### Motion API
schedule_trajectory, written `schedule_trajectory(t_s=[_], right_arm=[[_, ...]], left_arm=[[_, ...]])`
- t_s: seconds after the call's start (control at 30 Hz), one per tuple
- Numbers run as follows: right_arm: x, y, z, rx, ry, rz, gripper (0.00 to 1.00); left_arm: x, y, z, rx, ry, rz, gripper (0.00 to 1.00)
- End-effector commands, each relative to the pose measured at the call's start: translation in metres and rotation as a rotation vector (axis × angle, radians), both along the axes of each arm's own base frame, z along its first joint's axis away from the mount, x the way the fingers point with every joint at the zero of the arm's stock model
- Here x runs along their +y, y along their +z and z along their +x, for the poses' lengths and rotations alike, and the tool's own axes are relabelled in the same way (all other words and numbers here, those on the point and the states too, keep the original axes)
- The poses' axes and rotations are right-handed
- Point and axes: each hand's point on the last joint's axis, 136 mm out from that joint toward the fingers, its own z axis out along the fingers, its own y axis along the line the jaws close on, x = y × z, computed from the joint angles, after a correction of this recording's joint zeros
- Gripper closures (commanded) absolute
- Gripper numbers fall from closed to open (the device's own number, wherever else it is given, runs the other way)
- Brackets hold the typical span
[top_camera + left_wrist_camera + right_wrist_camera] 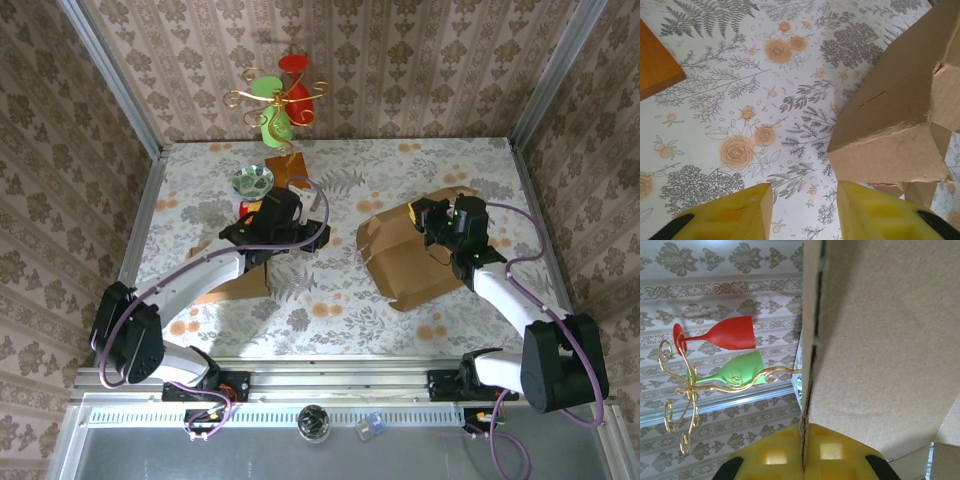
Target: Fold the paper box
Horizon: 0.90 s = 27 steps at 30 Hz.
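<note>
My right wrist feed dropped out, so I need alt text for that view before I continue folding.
The right gripper pinches the thin edge of a brown cardboard box panel, which rises up the frame's right half. At left, a red goblet and a green goblet sit on a gold wire stand against patterned wallpaper.

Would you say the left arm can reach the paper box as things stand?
Probably yes: the left gripper is open, with bare tablecloth between it and the near corner of the paper box.
</note>
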Motion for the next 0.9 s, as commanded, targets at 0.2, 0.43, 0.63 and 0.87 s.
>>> schedule_trajectory(t_s=[0.2,0.43,0.63,0.87], right_arm=[[-0.005,-0.020,-0.002,-0.010,0.029,-0.016,1.00],[-0.004,-0.039,0.002,0.019,0.047,-0.029,1.00],[-0.002,-0.053,0.018,0.041,0.059,-0.038,1.00],[-0.002,-0.064,0.019,0.063,0.067,-0.060,1.00]], left_arm=[[-0.020,-0.020,-0.003,-0.006,-0.107,-0.020,0.66],[-0.028,-0.040,-0.002,0.011,-0.140,0.012,0.65],[-0.028,-0.050,0.000,0.019,-0.142,0.026,0.65],[-0.028,-0.056,0.004,0.005,-0.189,-0.023,0.64]])
